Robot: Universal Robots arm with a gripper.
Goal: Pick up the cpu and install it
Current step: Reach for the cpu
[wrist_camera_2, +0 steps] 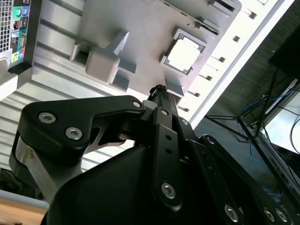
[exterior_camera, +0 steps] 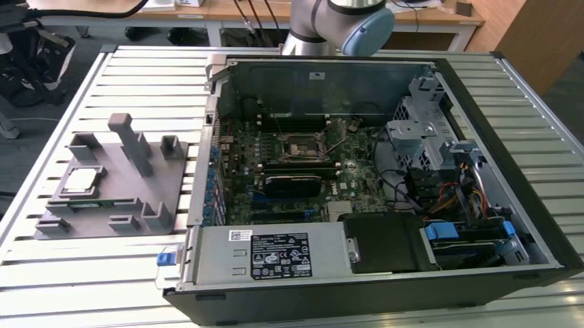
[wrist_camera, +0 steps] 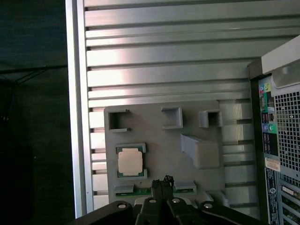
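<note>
One silver-topped square cpu (wrist_camera: 130,162) is sitting untouched in the grey plastic tray (wrist_camera: 154,138) on the slatted metal counter (wrist_camera: 164,70). I'm hovering black fingers (wrist_camera: 161,183), pressed together and empty, near it. Pickup and install are both pending.

The cpu (exterior_camera: 81,180) is a small, flat, square chip with a shiny silver-grey metal top and a thin green edge around it. It lies flat, metal side up, in a shallow square seat of the grey tray (exterior_camera: 119,186) — in the exterior view this seat is toward the tray's left side, well apart from the open computer case (exterior_camera: 319,85). In both wrist views the cpu (wrist_camera_2: 183,53) (wrist_camera: 130,161) reflects the light and its top looks almost white — its sides run parallel to the low walls of the seat.
</note>
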